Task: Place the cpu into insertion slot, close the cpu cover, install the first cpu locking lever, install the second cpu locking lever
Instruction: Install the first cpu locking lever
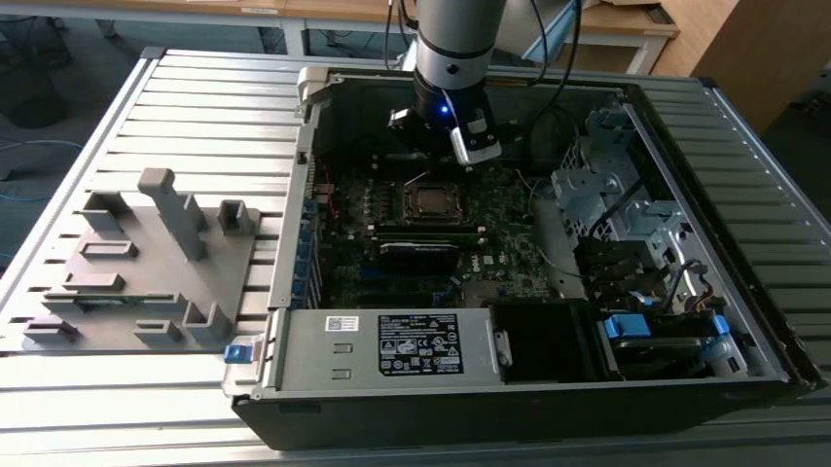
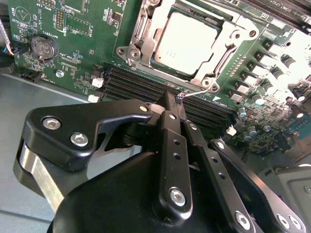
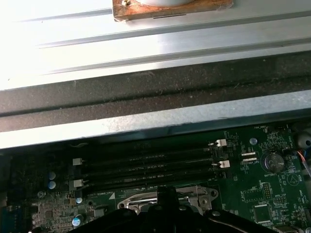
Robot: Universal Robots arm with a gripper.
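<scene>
The cpu (image 2: 187,42), a dull silver square, lies in its socket on the green motherboard (image 2: 77,29). The silver cpu cover (image 2: 146,44) is folded down flat around it. A thin wire locking lever (image 2: 219,57) sticks out from a corner of the socket, and its hooked end (image 2: 181,95) sits right at my fingertips. My black gripper (image 2: 174,100) is shut, its two fingers pressed together beside that hooked end; whether it pinches the wire is unclear. In the exterior view my gripper (image 1: 474,154) hangs inside the open computer case just behind the socket (image 1: 429,199).
Black memory slots (image 2: 131,85) lie between my gripper and the socket, also seen as memory slots (image 3: 146,165). The case wall (image 3: 155,121) rises close by. A drive cage (image 1: 604,185) and cables fill the exterior view's right. A grey fixture (image 1: 143,263) stands outside on the slatted table.
</scene>
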